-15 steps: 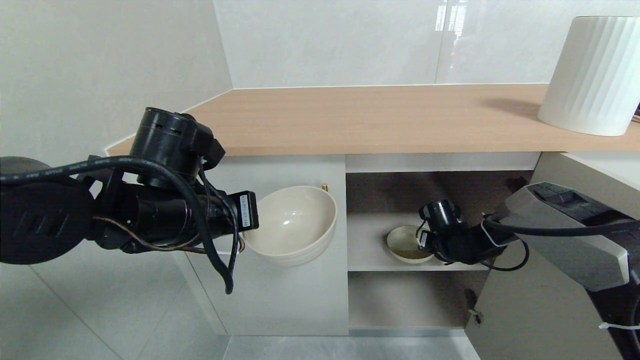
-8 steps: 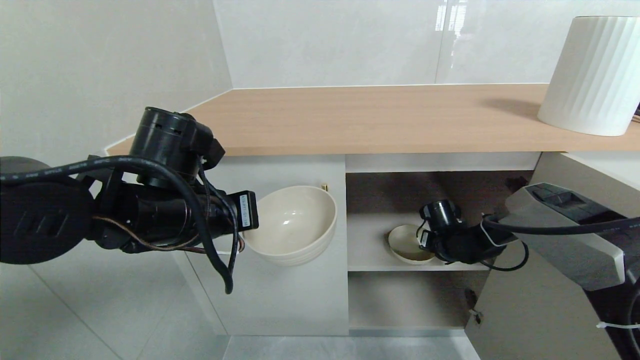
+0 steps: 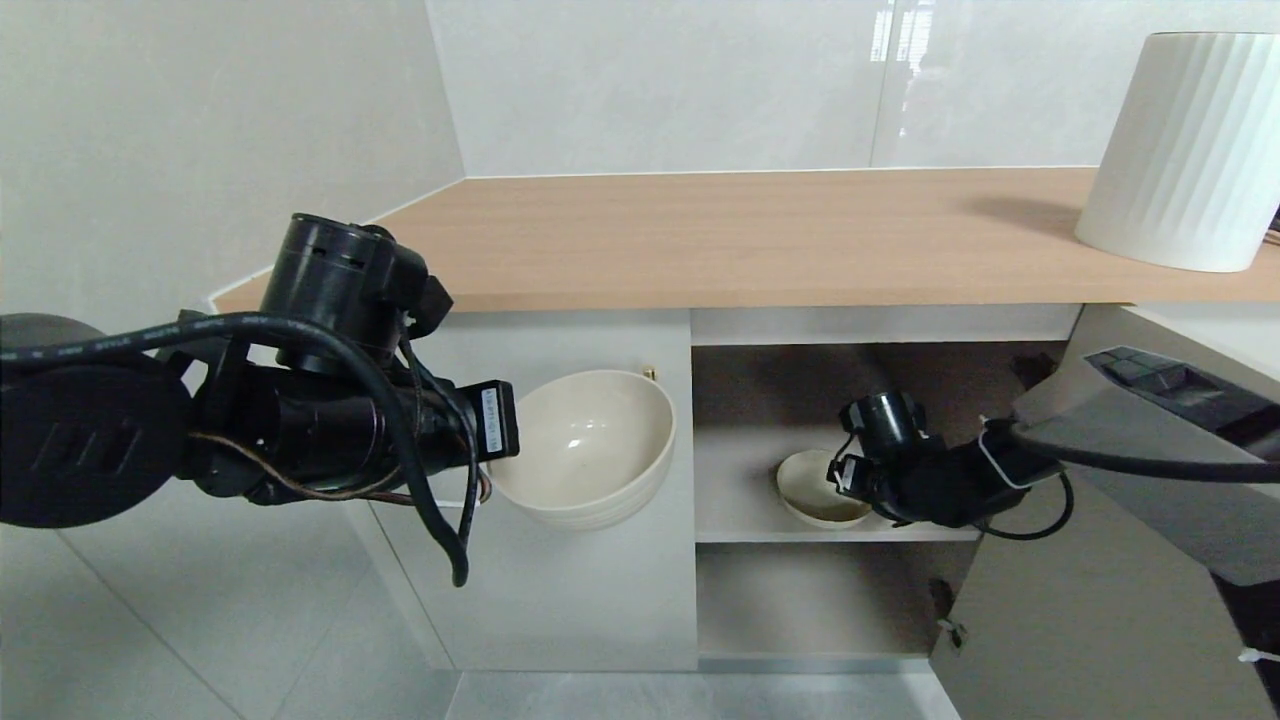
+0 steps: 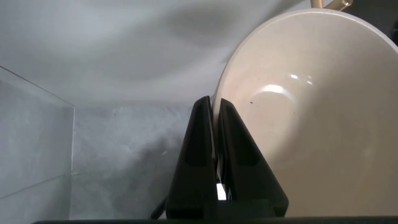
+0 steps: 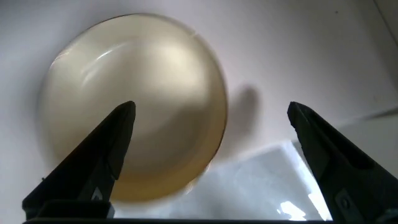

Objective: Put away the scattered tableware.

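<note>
Read from your left to your right. At the far left, your left gripper (image 3: 488,470) was held out in front of the closed cabinet door (image 3: 600,600), below the edge of the wooden countertop (image 3: 750,240). Its two fingers were pressed together on the rim of the large cream bowl (image 3: 590,450), one finger inside the wall and one outside, as the left wrist view (image 4: 216,106) made plain. The large cream bowl (image 4: 311,112) hung in the air, tilted, with its opening turned up and toward you. The end of a brass handle (image 3: 650,375) showed just past its upper rim.

To the right of the closed door, the cabinet stood open. On its white upper shelf (image 3: 740,490) lay the small cream dish (image 3: 812,488), mouth up. Your right gripper (image 3: 858,478) sat inside this compartment, just beside the dish on its right. In the right wrist view its fingers (image 5: 93,162) were spread wide and gripped nothing. The small cream dish (image 5: 134,99) rested on the shelf beyond them. Whether a finger touched the dish could not be told.

The open cabinet door (image 3: 1050,620) hung at the right, and a white ribbed container (image 3: 1180,150) stood upright on the countertop at the far right.
</note>
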Motion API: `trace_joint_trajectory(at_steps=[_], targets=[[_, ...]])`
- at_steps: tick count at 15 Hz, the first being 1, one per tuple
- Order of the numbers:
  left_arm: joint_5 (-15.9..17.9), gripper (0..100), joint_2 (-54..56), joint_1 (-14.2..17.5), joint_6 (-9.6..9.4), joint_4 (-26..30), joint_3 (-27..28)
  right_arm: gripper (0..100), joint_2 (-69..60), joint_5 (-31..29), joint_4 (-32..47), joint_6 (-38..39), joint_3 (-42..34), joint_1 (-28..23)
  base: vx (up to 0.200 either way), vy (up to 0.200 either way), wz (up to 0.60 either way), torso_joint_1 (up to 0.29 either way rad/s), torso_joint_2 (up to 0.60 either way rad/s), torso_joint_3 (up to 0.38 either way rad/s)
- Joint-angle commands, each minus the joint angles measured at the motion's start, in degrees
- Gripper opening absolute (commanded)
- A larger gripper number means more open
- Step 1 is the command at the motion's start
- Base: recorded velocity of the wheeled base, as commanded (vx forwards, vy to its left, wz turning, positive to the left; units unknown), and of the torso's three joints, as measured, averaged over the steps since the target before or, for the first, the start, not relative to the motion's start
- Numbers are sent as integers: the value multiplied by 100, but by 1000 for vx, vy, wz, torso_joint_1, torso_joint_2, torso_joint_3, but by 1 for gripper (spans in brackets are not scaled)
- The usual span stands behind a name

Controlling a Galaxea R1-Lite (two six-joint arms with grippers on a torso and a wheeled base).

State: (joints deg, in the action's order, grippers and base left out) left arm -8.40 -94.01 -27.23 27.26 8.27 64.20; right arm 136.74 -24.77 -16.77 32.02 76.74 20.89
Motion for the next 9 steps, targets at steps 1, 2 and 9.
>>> trace_joint_trajectory(at_steps=[1, 2, 9], targets=[[5, 0, -135, -107, -142, 17, -12, 100, -1264, 570, 34, -223, -862, 389, 0, 0, 0, 0, 0, 0], [5, 0, -187, -133, -203, 17, -21, 100, -1457, 728, 34, -381, -1003, 433, 0, 0, 0, 0, 0, 0], [-197, 0, -1295, -1012, -493, -238, -56, 100, -3769, 2416, 1924, -917, -1416, 837, 0, 0, 0, 0, 0, 0]])
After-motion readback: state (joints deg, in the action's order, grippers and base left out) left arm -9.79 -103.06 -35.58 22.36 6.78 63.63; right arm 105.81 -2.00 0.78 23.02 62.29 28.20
